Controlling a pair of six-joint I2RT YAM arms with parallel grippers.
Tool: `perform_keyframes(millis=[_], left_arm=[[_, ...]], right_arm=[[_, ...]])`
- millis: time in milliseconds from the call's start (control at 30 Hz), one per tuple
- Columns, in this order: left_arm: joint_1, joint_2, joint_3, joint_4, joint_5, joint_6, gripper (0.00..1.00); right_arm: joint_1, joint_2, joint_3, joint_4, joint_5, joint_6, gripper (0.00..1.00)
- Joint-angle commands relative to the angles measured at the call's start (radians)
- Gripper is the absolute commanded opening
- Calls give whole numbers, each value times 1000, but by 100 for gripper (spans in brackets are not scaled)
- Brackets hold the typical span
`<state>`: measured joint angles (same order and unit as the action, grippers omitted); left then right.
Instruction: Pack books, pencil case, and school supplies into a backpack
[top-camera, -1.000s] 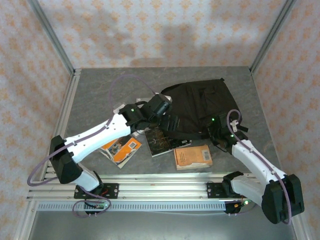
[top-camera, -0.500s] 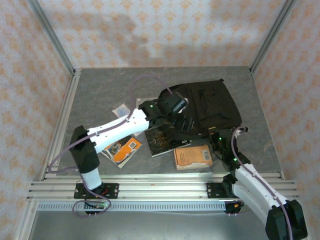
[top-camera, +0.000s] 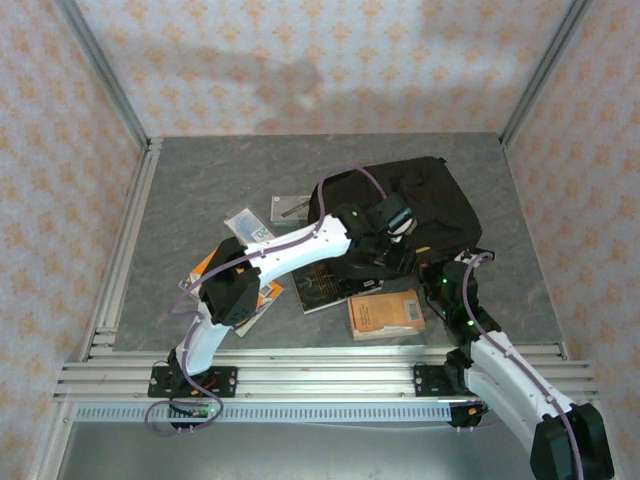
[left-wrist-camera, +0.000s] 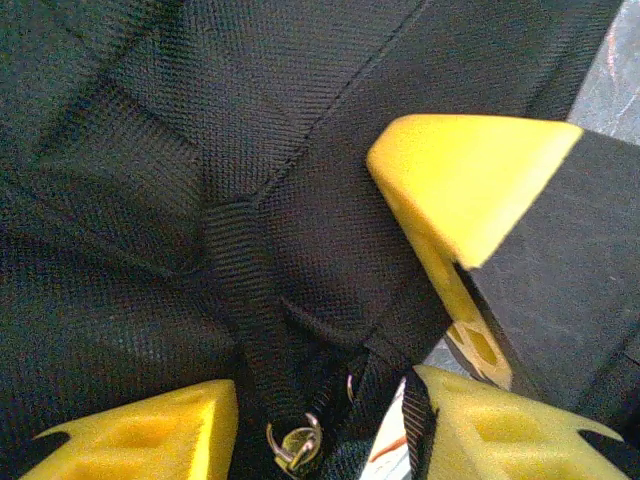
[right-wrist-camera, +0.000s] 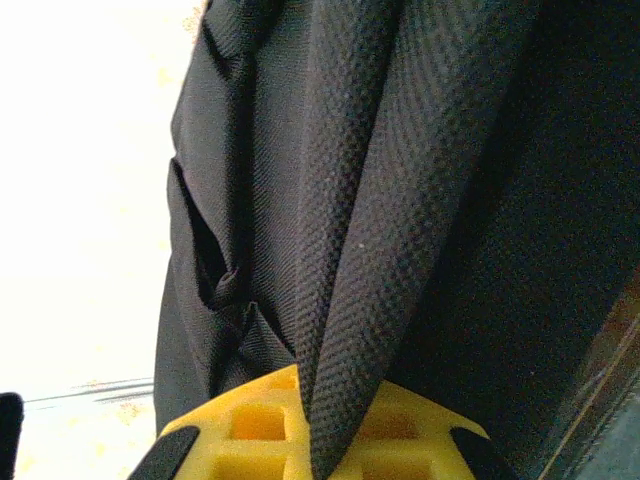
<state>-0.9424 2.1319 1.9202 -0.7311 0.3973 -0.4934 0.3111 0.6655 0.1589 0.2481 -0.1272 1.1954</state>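
Just beyond the small orange book (top-camera: 386, 313) slumps the black backpack (top-camera: 430, 200), soft and limp, probably best taken by seam or strap. On its book-side edge the right gripper (right-wrist-camera: 310, 440) pinches a fabric fold (right-wrist-camera: 350, 200) tight, while the left gripper (left-wrist-camera: 315, 440), half-open, straddles a webbing strap (left-wrist-camera: 235, 290).

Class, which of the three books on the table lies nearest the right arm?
The small plain orange book, beside the right arm; the dark brown book and the orange-and-white one lie farther left.
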Motion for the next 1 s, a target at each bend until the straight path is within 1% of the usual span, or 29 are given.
perform_keyframes(millis=[0, 100, 233, 367, 667, 767, 967], left_arm=[[-2, 14, 39, -27, 22, 29, 42], [0, 25, 41, -39, -5, 33, 34], [17, 21, 15, -13, 6, 16, 15], [37, 1, -15, 17, 21, -2, 0], [89, -116, -174, 125, 26, -35, 0], [107, -156, -233, 169, 26, -73, 0], [126, -182, -259, 181, 25, -84, 0]], right_arm=[[5, -17, 10, 125, -61, -28, 0], [4, -18, 16, 122, -69, -34, 0], [4, -18, 23, 109, -73, -43, 0], [4, -18, 24, 102, -72, -49, 0], [4, -47, 22, 41, -46, -69, 0], [5, -50, 21, 36, -42, -72, 0], [4, -50, 18, 31, -47, -79, 0]])
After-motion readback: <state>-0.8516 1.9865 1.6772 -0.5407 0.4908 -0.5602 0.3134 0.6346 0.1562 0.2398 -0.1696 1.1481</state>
